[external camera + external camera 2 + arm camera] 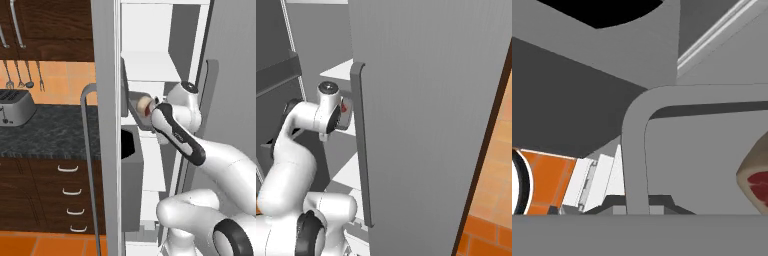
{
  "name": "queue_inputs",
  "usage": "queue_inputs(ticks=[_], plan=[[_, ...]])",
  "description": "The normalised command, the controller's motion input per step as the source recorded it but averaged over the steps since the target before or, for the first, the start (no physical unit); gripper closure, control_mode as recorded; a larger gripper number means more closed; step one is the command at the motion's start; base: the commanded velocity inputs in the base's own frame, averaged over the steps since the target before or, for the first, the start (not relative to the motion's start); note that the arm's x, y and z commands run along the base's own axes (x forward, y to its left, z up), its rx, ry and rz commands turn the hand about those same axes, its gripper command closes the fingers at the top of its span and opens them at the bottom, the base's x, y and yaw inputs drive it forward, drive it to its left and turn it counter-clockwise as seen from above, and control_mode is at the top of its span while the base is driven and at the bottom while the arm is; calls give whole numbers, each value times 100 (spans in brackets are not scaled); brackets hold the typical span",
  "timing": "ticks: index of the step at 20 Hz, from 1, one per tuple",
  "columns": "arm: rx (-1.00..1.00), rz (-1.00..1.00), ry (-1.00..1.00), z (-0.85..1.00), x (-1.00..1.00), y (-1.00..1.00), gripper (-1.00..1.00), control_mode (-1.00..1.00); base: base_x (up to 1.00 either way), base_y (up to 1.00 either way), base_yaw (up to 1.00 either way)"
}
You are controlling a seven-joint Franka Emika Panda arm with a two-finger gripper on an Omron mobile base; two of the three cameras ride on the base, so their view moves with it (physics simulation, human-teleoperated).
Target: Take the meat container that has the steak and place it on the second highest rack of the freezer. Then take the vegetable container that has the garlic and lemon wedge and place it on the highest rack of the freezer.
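Grey tray (134,107) pinched at its rim by gripper (150,116), steak (144,105) ahead, liable to slide off if tipped entering freezer (145,65).

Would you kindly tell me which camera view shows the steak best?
The hand view: the steak shows red meat and a cream fat rim, though cut by the frame edge. The left base view shows a small piece; the right base view, a red sliver.

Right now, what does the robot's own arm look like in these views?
The arm is glossy white with rounded, tube-like links. Dark grey to black bands mark its joints, including a black ring at the lowest link and a dark curved strip along the forearm. A round dark cap sits on the wrist joint. No cables can be made out.
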Motion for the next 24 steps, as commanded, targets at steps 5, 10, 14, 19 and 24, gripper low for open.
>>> queue_inputs(ticks=[5,10,14,19,24], plan=[[0,0,6,-42,77,0,100,-100,0,0,0],[0,0,5,-25,91,0,100,-100,0,0,0],[0,0,3,-24,98,2,100,-100,0,0,0],[-3,0,0,-50,48,13,100,-100,0,0,0],[0,-1,0,-35,74,0,100,-100,0,0,0]])
